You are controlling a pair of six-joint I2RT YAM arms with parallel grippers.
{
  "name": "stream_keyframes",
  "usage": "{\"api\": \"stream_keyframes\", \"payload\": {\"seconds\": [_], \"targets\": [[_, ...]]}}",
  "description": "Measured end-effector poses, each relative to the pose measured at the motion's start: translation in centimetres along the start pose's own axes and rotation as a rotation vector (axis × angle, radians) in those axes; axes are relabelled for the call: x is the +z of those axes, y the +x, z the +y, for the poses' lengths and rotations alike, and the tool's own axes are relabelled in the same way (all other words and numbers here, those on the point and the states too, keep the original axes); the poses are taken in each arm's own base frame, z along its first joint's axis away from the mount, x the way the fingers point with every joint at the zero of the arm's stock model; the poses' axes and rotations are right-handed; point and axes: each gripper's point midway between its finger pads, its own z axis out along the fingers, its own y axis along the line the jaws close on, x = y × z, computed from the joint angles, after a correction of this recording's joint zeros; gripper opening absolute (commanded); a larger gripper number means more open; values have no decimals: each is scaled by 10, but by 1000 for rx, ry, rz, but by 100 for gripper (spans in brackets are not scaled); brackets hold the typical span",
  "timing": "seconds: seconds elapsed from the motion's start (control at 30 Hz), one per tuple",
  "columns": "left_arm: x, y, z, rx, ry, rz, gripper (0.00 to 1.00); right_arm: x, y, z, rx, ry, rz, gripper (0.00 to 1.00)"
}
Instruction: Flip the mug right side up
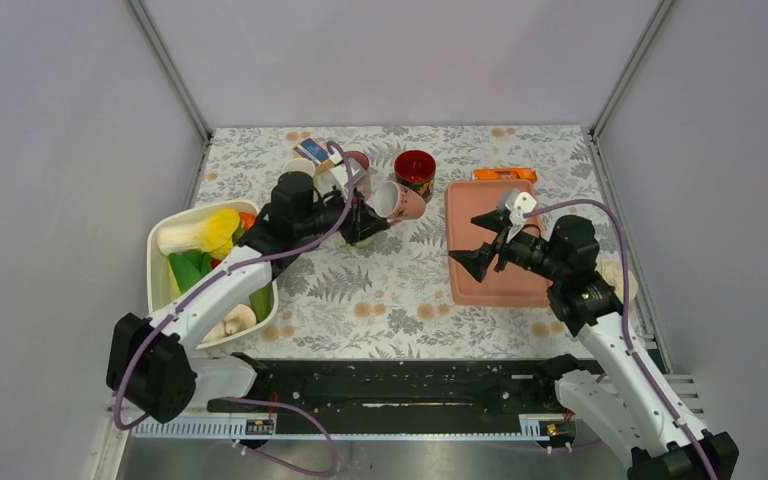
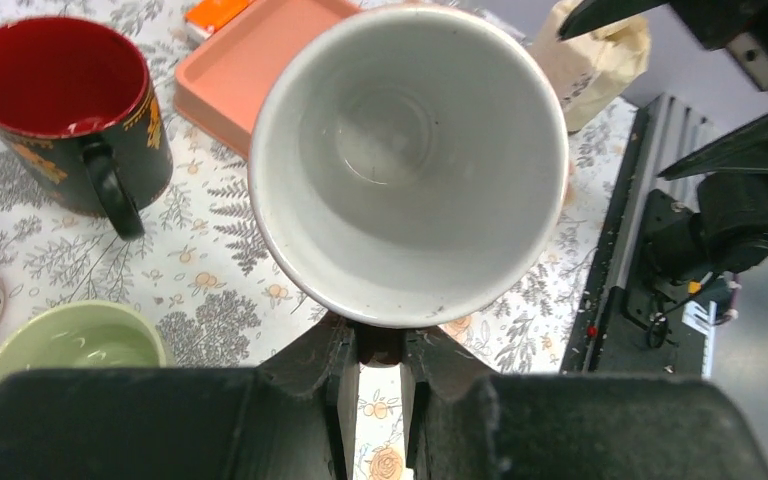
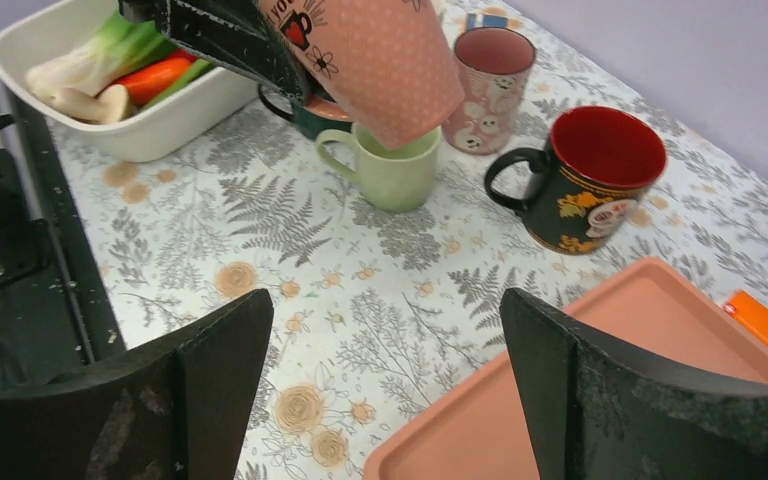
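Surface (image 1: 380,290): tub (image 1: 153,270) holding vegetables (image 1: 210,230), frame left; tray (image 1: 480,200), right; upright mug (image 1: 415,172), upper centre; mug (image 1: 400,200) in left hand (image 1: 363,218), just before it.

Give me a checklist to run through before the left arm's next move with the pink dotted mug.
1. Grip: ok, the left claw is shut on the pink polka-dot ceramic mug.
2. Mug upright: not ok, it is tilted with its mouth facing sideways toward the left arm.
3. Mug empty: ok, its white inside is bare.
4. Other arm out of the way: ok, the right claw is open and apart from the mug, above the salmon plastic tray.
5. Free set-down spot: cannot tell; the pale green ceramic mug and the black mug with red inside stand close by.
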Motion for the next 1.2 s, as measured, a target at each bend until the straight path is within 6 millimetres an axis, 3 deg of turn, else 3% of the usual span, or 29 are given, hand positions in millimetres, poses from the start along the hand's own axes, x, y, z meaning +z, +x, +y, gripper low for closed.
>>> {"api": "stream_keyframes", "payload": {"seconds": [0.2, 0.6, 0.83, 1.2], "targets": [[23, 22, 17, -38, -98, 116, 0, -14, 7, -23, -30, 147, 40, 98], [65, 92, 52, -108, -287, 382, 0, -36, 12, -80, -43, 454, 49, 100], [80, 124, 69, -129, -353, 477, 0, -44, 2, -84, -65, 494, 15, 100], [102, 139, 85, -125, -401, 545, 0, -48, -1, -81, -81, 497, -9, 100]]}}
